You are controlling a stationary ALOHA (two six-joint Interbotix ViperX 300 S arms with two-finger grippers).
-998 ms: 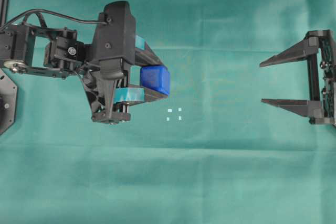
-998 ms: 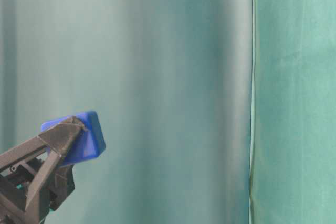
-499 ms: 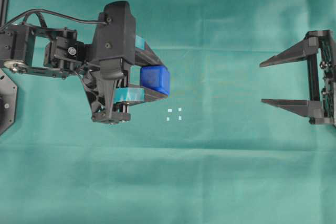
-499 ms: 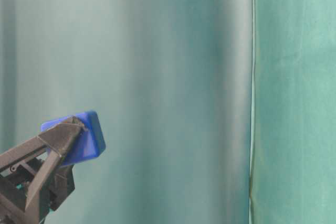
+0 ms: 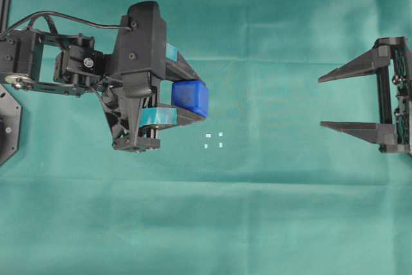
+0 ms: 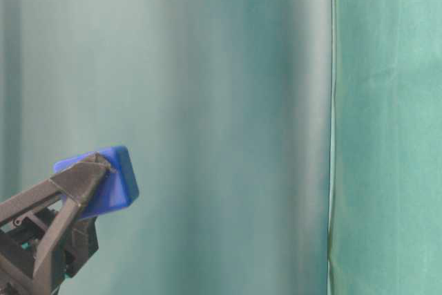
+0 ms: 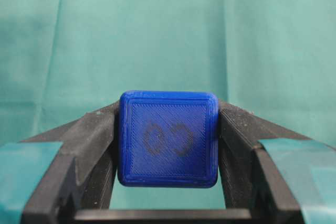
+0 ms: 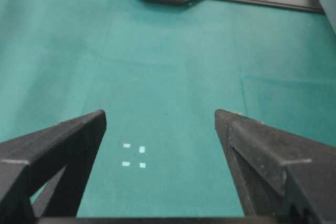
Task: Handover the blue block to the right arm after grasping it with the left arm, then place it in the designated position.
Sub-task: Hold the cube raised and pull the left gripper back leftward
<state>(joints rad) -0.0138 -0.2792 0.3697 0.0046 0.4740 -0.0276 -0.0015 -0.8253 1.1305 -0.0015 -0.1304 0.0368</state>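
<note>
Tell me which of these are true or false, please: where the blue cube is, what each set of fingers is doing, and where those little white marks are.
1. The blue block is clamped between the left arm's fingers. True.
2. The blue block sits on the four white marks. False: the marks are bare, and in the overhead view the block appears up and to their left, held off the cloth.
3. The right arm's fingers stand wide apart with nothing between them. True.
4. The right arm's fingers already touch the block. False: they are far off at the right edge of the overhead view.
5. The block's face towards the left wrist camera bears a faint darker mark. True.
</note>
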